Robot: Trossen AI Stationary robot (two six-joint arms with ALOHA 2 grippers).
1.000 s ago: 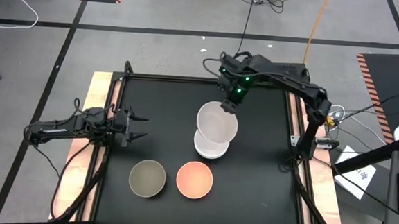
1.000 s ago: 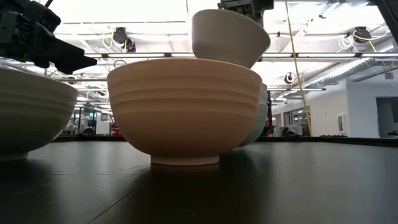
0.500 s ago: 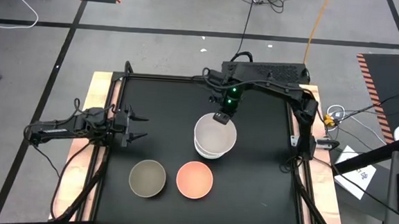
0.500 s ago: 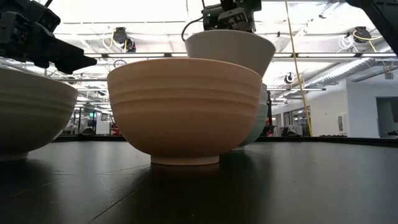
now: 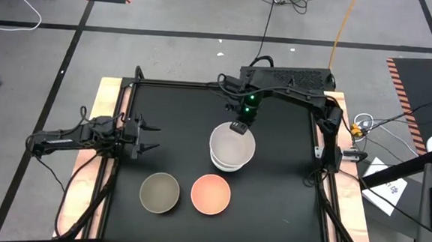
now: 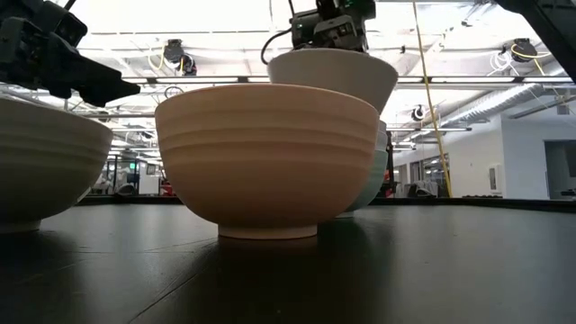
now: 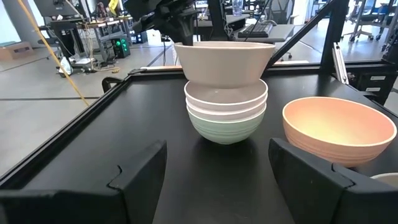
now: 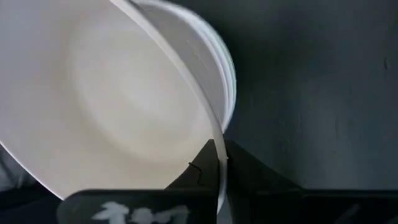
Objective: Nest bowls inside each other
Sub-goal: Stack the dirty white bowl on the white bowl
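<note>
The right gripper (image 5: 237,127) is clamped on the far rim of a beige bowl (image 7: 224,61), holding it directly above a stack at the middle of the black table (image 5: 178,119). The stack (image 7: 226,114) consists of two white bowls (image 7: 226,98) nested in a mint green bowl (image 7: 225,129); the beige bowl is held close over the top white one's rim, though whether they touch cannot be told. Nearer the front edge stand a peach-orange bowl (image 5: 211,194) and, just beside it, an olive-grey bowl (image 5: 160,192). The left gripper (image 5: 149,136) waits at the table's left edge, fingers apart, holding nothing.
</note>
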